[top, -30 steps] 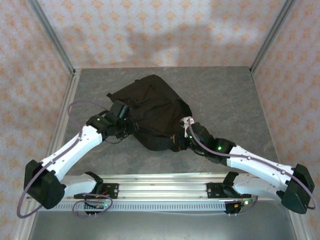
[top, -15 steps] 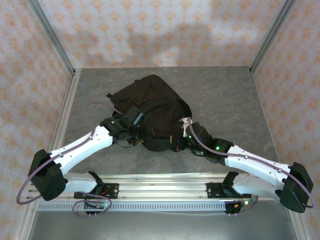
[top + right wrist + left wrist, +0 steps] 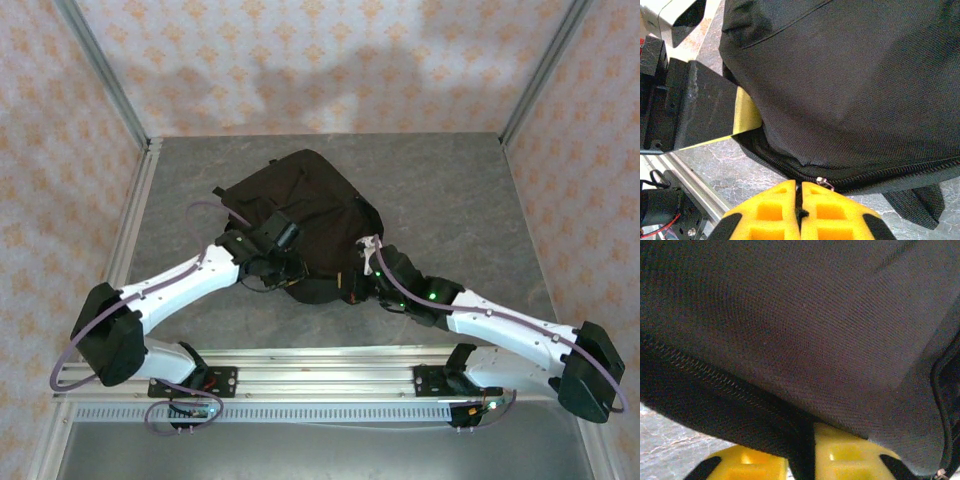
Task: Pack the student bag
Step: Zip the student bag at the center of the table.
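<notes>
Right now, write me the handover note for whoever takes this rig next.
Left gripper: shut on a fold of the bag at its near left edge.
Right gripper: shut at the bag's near edge, by the zip; it seems to pinch the zip pull.
Bag: lying in the middle of the table, both grippers at its near side.
Done: bag gripped by both. The zip looks closed.
Left: open the bag and pack it.

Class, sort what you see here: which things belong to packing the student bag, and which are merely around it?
Belonging to the job:
backpack
left end effector, shut on its near edge
right end effector, shut beside its zip

Merely around:
grey table
metal rail
patterned walls
</notes>
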Available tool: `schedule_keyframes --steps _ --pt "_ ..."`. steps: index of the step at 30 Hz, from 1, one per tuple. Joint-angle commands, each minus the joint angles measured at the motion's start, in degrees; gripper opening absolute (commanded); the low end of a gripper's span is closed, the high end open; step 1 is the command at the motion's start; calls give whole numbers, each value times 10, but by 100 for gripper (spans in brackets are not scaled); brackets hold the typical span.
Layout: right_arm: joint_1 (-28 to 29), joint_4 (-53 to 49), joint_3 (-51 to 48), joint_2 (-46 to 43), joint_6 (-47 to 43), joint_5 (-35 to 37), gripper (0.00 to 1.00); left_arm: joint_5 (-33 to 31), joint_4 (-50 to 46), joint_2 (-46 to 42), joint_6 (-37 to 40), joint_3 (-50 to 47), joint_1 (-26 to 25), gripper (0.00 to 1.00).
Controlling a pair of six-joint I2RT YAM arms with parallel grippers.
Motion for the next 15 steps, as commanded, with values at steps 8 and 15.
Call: schedule_keyframes --steps 8,15 --pt "4 -93 24 -2 -77 91 0 -55 -134 -26 91 21 22 0" --pt "-6 -103 31 19 -101 137 0 -72 -201 -64 145 18 55 0"
